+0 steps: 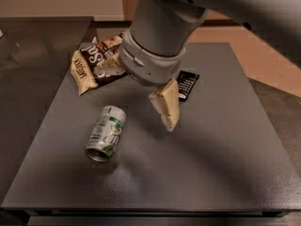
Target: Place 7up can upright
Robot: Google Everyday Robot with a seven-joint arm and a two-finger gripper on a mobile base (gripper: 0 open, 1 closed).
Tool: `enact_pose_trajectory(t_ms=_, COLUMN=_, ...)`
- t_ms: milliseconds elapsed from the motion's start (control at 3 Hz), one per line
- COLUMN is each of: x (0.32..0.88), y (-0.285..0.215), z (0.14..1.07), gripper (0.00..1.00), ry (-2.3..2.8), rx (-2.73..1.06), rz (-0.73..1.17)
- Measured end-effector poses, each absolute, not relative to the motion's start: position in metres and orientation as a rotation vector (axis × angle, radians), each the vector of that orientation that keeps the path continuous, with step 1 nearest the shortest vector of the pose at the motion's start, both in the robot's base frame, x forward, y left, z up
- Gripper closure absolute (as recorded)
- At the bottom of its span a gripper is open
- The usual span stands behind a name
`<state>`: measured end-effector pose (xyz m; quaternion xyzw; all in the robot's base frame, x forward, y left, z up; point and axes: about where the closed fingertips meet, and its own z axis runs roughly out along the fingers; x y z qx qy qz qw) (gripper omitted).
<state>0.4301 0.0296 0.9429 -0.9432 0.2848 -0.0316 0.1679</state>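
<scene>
My hand (167, 108) hangs over the dark surface (221, 168), a little right of the 7up can (106, 133) and not touching it; it is open. The can lies on its side, one silver end toward the near edge. Farther back lie a snack bag (91, 65), partly hidden by my arm (155, 41), and a black wrapper (188, 84).

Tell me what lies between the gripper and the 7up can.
Nothing visible. The gripper hangs beside the 7up can, which lies on its side, with only bare table between; snack bag and black wrapper lie farther back.
</scene>
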Motion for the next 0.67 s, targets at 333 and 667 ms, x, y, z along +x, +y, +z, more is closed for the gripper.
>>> enact_pose_trajectory(t_ms=333, x=0.4254, y=0.0432, z=0.9305, gripper=0.00, ry=0.673, rx=-2.774, rz=-0.054)
enact_pose_trajectory(t_ms=667, x=0.4254, y=0.0433, z=0.9306, gripper=0.00, ry=0.672, rx=-2.774, rz=-0.054)
